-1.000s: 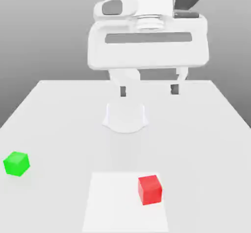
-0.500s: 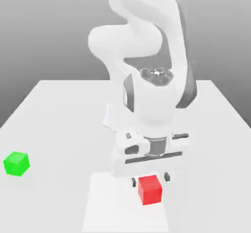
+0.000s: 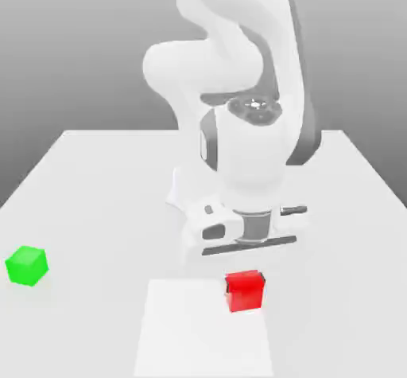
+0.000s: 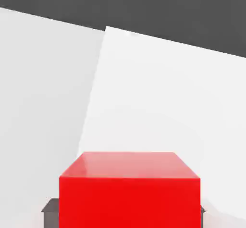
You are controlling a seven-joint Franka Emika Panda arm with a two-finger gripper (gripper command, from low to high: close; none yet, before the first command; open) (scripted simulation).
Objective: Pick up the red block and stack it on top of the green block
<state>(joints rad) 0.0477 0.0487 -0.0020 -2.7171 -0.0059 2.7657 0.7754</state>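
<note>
We are seeing the pale table [image 3: 103,193] spreading under everything, with the white robot arm [image 3: 250,150] reaching over it and bending down toward the exterior view's right of the middle. On the table, the flat white sheet [image 3: 191,333] is lying toward the near side, and we are finding its edges running askew to the block's in the hand view.

Next in size, we are looking at the gripper [image 3: 245,286], which is pointing down and clamping the red block [image 3: 246,293] between its two fingers [image 4: 51,216], one on each of two opposite sides. The red block is sitting between the fingertips, below the gripper's body, and is appearing over the sheet's far part, near its edge at the exterior view's right. We cannot tell whether its underside is touching anything.

As for how it is pointing, the red block is looking like a cube, so we are making out no long axis. It is holding upright, one face turning nearly square to the exterior view, its top edge running in line with the gripper's wide body and from one finger to the other.

The green block [image 3: 27,266] is resting on the table well apart, at the exterior view's left, showing us a corner.
</note>
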